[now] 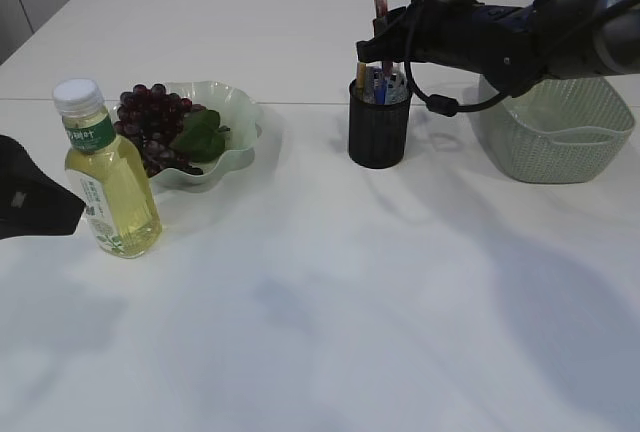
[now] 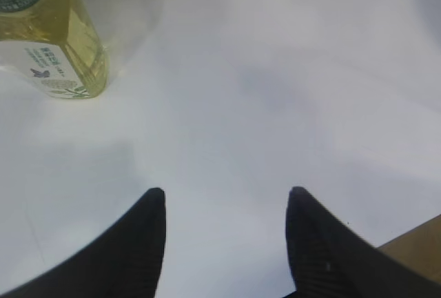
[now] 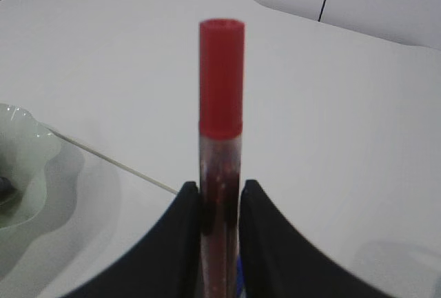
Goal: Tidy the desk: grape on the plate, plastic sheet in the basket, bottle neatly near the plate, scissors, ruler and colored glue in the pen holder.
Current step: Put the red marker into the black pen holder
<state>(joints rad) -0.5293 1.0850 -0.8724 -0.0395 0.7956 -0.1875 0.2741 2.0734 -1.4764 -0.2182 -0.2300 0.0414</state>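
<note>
Right gripper [image 3: 219, 205] pinching upright colored glue [image 3: 221, 98]

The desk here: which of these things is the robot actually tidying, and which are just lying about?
Part of the job:
- red-capped glue tube, clamped in the right gripper above the pen holder
- grapes on the plate
- bottle beside the plate
- basket

Just lying about:
- nothing visible; left gripper hangs open, empty

Red-capped glue [image 3: 221, 105] – black holder [image 1: 379, 134] – yellow bottle [image 1: 108, 177], white cap – purple grapes [image 1: 150, 117].
</note>
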